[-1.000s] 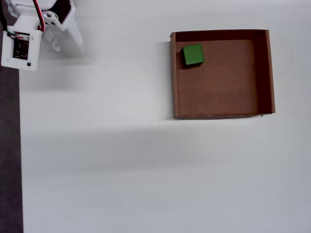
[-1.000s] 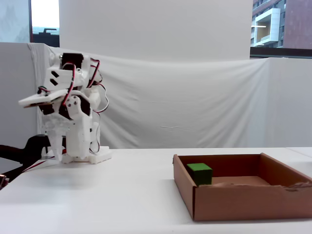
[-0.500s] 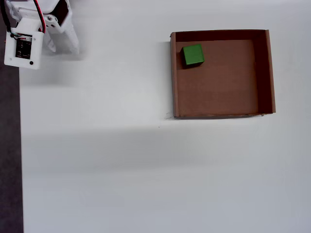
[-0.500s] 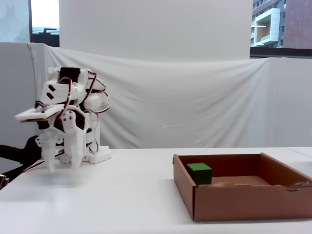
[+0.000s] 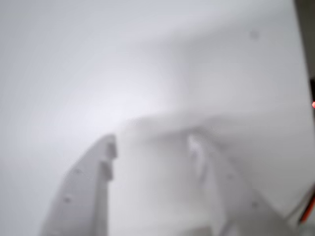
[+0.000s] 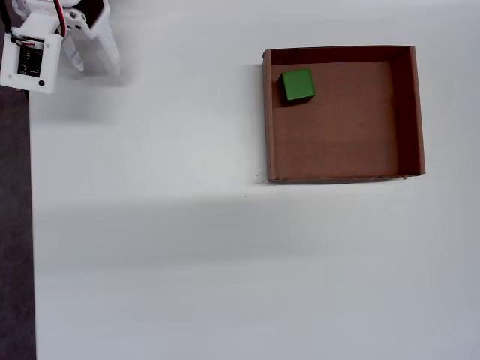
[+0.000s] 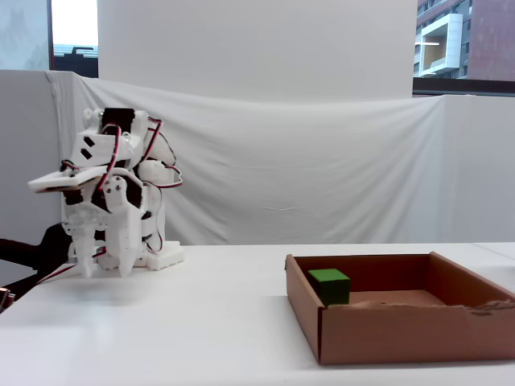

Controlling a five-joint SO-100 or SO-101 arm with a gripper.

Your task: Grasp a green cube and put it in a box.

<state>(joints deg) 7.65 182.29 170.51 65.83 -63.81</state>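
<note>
The green cube (image 6: 298, 85) is sitting in the box's (image 6: 409, 112) far-left corner (overhead view), while the gripper (image 7: 103, 269), fingers spread and empty, is hanging far left.

My gripper (image 6: 96, 60) sits at the top left corner of the white table (image 6: 187, 247), well apart from the cardboard box (image 6: 409, 112), whose upper left corner holds the green cube (image 6: 298, 85).

Wrist view blurred; pincer (image 5: 152, 147) seemingly parted, empty.
</note>
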